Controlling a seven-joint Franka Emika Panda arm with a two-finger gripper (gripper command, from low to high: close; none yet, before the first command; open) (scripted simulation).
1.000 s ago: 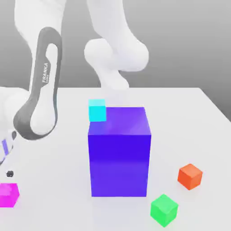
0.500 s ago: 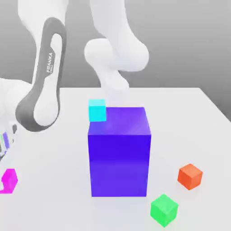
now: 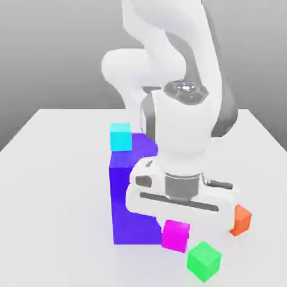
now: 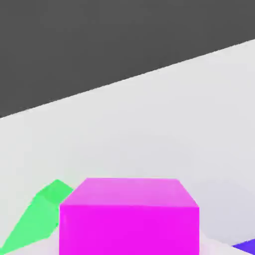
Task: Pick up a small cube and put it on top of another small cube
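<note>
The white desk (image 3: 50, 185) carries the big blue-purple block (image 3: 134, 196), and in front of this block, toward the exterior view's right, the arm (image 3: 182, 129) is reaching down. Its gripper (image 3: 176, 227) is closed on the small magenta cube (image 3: 175, 236), which is held up above the desk, near the green cube (image 3: 204, 261). The cyan cube (image 3: 121, 137) rests on top of the big block, and the orange cube (image 3: 241, 220) lies on the desk, partly hidden behind the hand.
</note>
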